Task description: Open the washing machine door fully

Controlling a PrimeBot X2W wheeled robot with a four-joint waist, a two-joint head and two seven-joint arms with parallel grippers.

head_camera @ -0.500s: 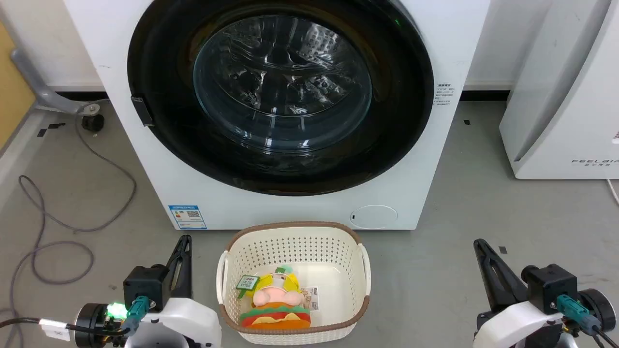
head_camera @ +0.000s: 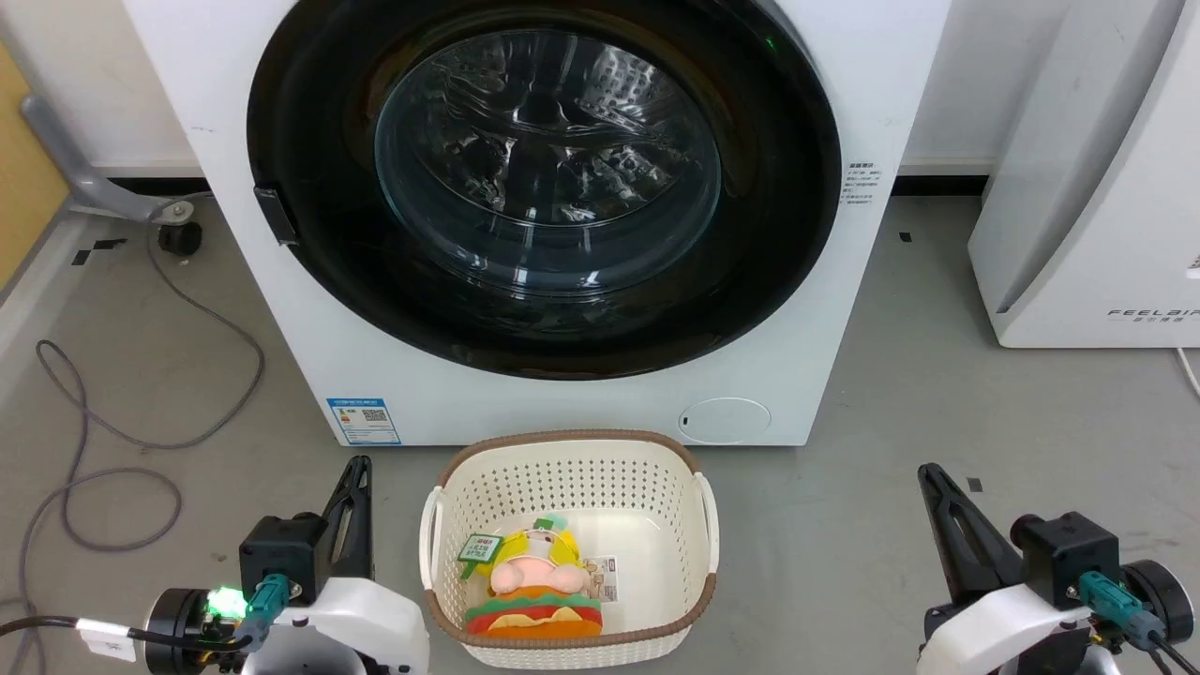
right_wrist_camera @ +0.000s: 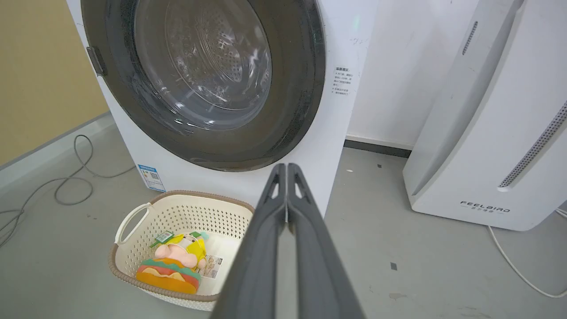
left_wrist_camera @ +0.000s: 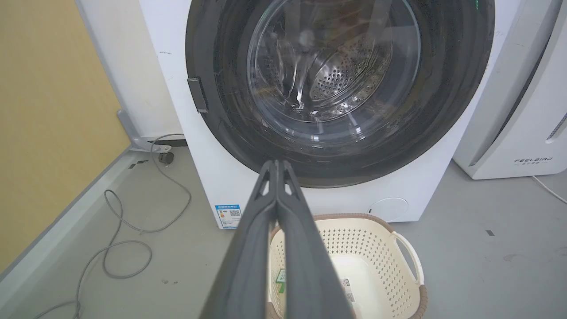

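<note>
Two grippers low before a big white front-loading washing machine [head_camera: 525, 412], its door closed

Head view: the round glossy black washing machine door [head_camera: 319, 262] with its clear glass bowl lies flush on the machine's front; a cream perforated plastic basket [head_camera: 572, 438] stands just before the machine, with the left gripper [head_camera: 358, 467] and right gripper [head_camera: 928, 472] well short of it. Left wrist view: the left gripper's [left_wrist_camera: 277, 163] fingers are pressed together, pointing at the machine's lower front. Right wrist view: the right gripper's [right_wrist_camera: 287, 166] fingers are likewise together, before the machine's right front corner
</note>
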